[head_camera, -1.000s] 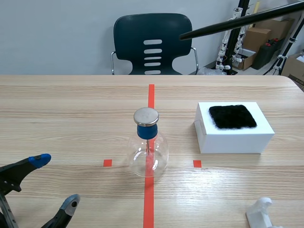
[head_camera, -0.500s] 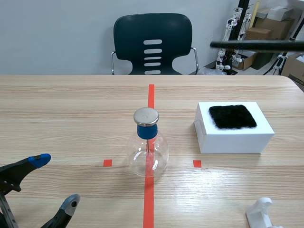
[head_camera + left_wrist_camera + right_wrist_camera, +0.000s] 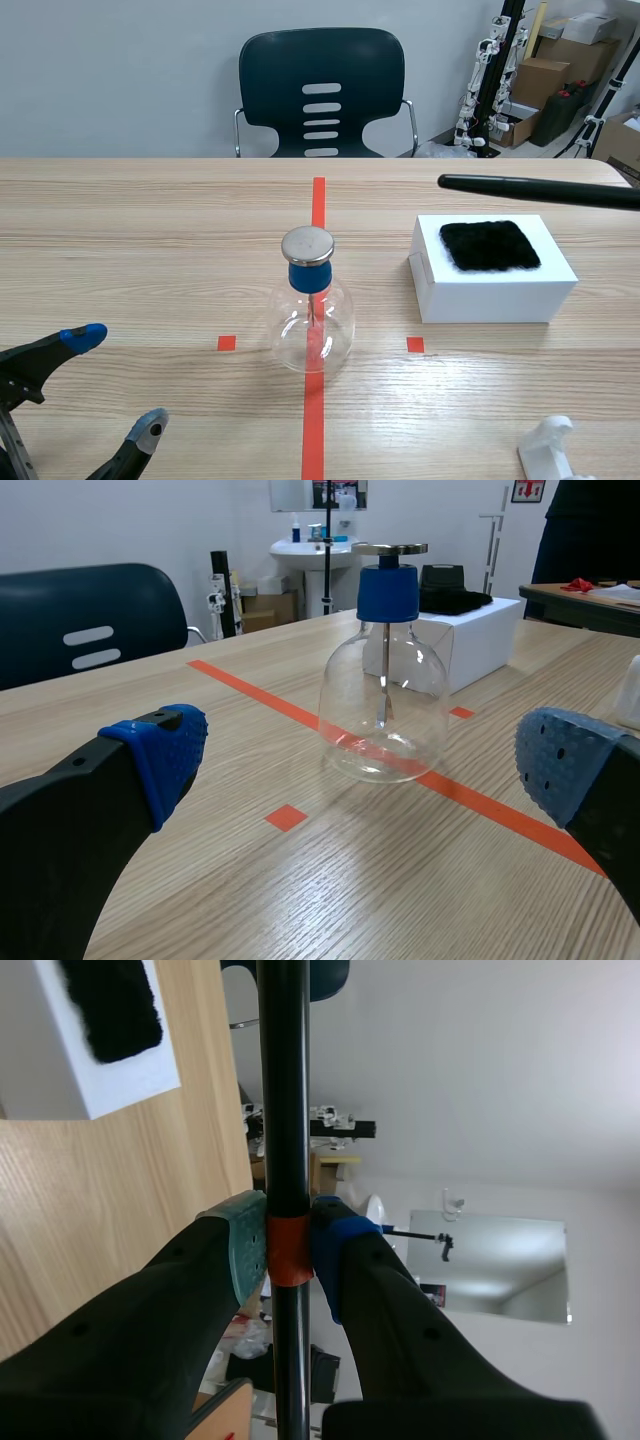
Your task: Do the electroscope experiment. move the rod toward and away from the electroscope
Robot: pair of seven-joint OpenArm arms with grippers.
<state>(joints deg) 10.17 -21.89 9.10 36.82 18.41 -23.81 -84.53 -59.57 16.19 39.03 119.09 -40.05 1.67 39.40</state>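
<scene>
The electroscope (image 3: pixel 311 303), a clear glass flask with a blue stopper and a round metal cap, stands on the red centre line; in the left wrist view the electroscope (image 3: pixel 385 670) is ahead of my open left gripper (image 3: pixel 370 770). My left gripper (image 3: pixel 95 390) rests low at the near left of the table. A black rod (image 3: pixel 535 189) comes in from the right, hovering level above the white box, its tip well right of the flask. My right gripper (image 3: pixel 288 1245) is shut on the rod (image 3: pixel 283 1080) at its orange band.
A white box (image 3: pixel 492 277) topped with a black fur pad (image 3: pixel 489 245) sits right of the flask. A white stand (image 3: pixel 552 450) lies at the near right edge. A dark chair (image 3: pixel 321 92) stands behind the table, with clutter beyond it at the right.
The rod has swung down from a raised slant to nearly level and lower, and its tip has drawn back to the right, away from the flask. The left arm is still.
</scene>
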